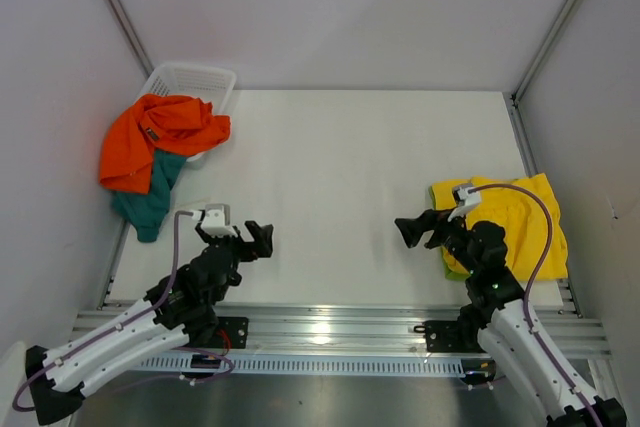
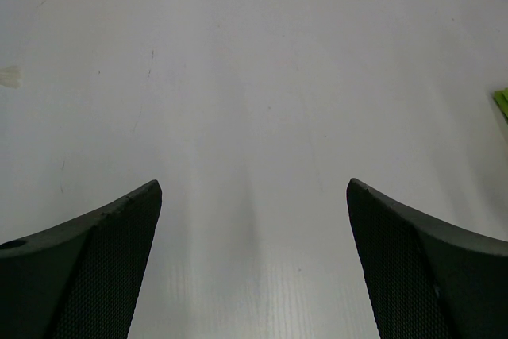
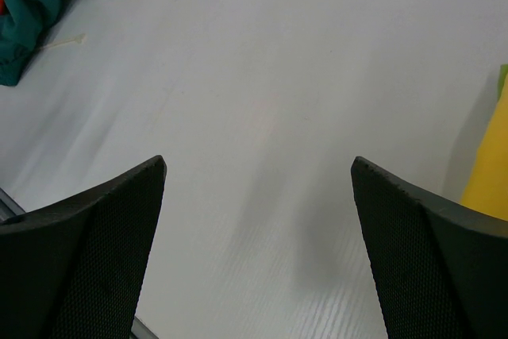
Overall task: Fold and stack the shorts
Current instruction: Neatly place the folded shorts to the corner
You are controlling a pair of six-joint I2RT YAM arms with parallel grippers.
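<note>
Shorts are lying in two groups. Orange shorts (image 1: 160,137) are draping over the basket (image 1: 205,79) rim and spilling onto the table (image 1: 340,157). Teal shorts (image 1: 150,202) are trailing out from under them, just beside the basket on its near side. Both are lying crumpled, so judged not yet folded. Yellow shorts (image 1: 515,222) are sitting flat and squared, well apart from the basket across the table. They are resting on a lime green pair (image 1: 452,267) peeking out at one edge, judged the finished stack so far. Left gripper (image 1: 260,239) and right gripper (image 1: 410,231) are hovering with jaws spread wide, gripping nothing, over bare table between basket and stack. Likely next: fetching the orange pair.
</note>
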